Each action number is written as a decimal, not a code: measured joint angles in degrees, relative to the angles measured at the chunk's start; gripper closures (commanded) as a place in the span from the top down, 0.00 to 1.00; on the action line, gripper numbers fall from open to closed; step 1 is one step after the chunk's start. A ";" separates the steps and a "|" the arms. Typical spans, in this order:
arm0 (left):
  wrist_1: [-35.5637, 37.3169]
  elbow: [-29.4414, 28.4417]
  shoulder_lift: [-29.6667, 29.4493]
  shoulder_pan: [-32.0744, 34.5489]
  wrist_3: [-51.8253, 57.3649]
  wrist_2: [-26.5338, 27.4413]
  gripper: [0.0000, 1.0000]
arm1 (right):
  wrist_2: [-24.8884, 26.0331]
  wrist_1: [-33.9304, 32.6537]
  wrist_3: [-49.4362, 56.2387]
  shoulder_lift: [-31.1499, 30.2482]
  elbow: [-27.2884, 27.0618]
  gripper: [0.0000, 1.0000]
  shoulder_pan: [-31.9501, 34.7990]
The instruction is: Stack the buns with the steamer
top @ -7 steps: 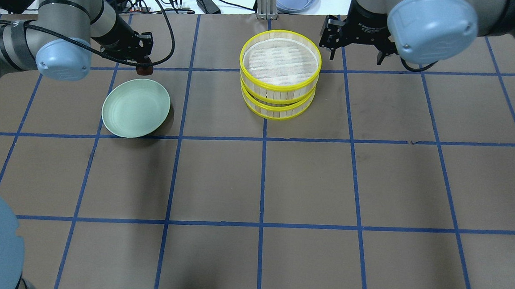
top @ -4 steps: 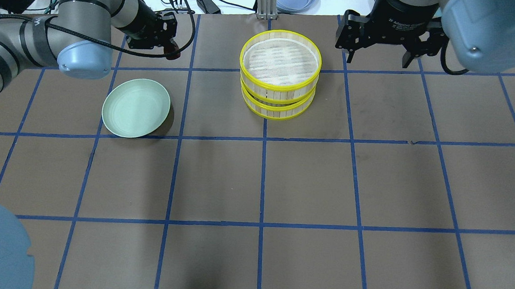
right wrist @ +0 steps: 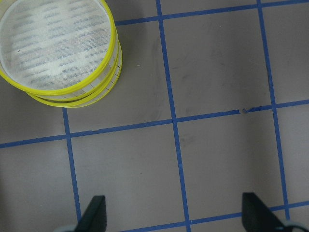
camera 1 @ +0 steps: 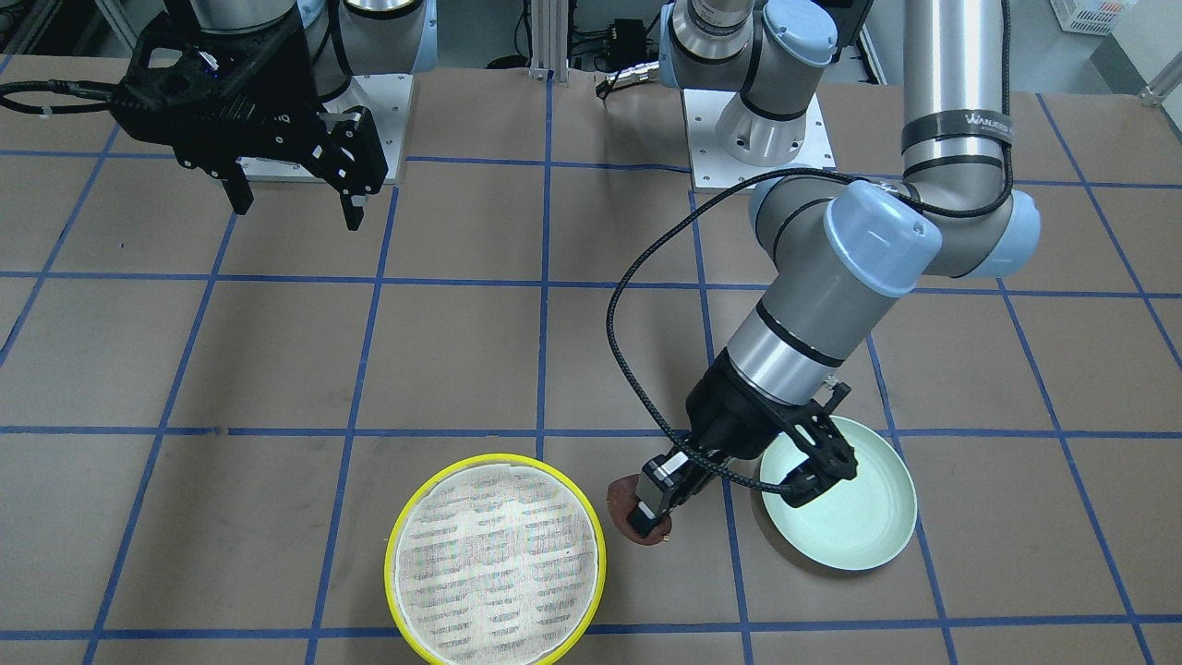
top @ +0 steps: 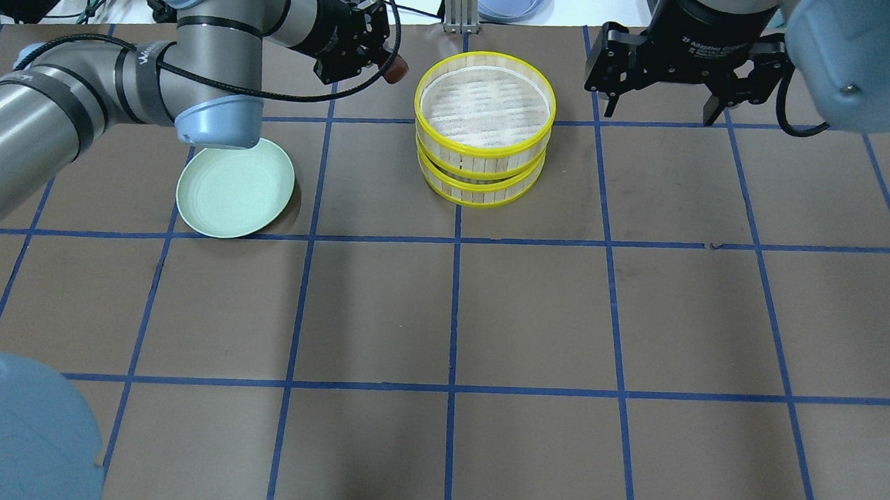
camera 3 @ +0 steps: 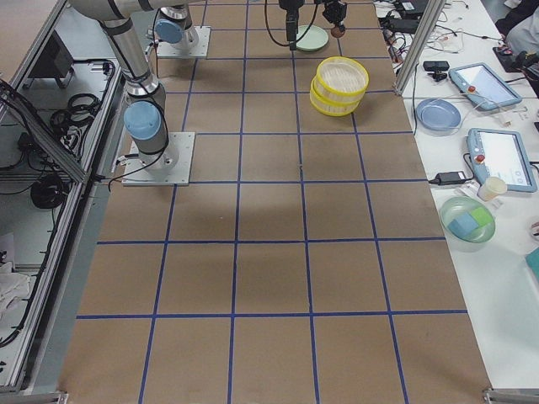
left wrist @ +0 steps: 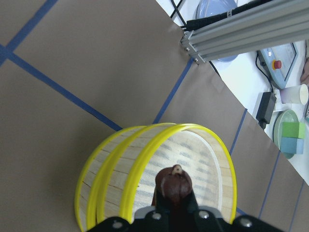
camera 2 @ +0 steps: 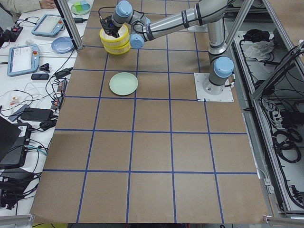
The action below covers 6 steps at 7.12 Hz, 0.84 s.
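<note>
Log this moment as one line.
left gripper shut on dark reddish-brown bun | beside stacked yellow-rimmed steamer trays | right gripper open, empty

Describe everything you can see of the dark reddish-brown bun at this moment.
The dark reddish-brown bun is small, rounded and smooth, with a pale nub at one end in the left wrist view. The left gripper clamps it, lifted off the table, just beside the stacked yellow-rimmed steamer trays, not yet over their mesh. Nothing else touches it.

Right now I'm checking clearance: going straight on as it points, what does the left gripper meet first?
Holding the dark bun, the left gripper would likely meet the top steamer tray's liner; rim clearance is unclear.
</note>
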<state>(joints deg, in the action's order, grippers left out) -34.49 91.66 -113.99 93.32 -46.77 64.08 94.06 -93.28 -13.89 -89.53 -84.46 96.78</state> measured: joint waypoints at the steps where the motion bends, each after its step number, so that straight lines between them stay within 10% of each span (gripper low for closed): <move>1: 1.14 0.00 -1.24 0.70 -1.72 -2.66 0.18 | 0.16 -1.33 0.08 0.09 0.00 1.00 -0.05; 2: 2.16 -0.01 -2.47 1.34 -3.16 -4.54 0.21 | 0.35 -2.24 0.30 0.12 0.00 1.00 -0.11; 4: 2.99 -0.10 -4.23 2.63 -4.00 -5.37 0.86 | 0.67 -2.53 1.99 -0.02 0.03 1.00 -0.17; 6: 3.10 -0.35 -4.61 2.88 -4.22 -5.64 0.99 | 1.24 -2.38 2.65 -0.17 0.04 1.00 -0.18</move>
<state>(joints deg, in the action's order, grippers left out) -31.39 91.31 -118.60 96.20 -51.00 58.44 95.31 -95.66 -11.25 -89.70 -84.42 96.59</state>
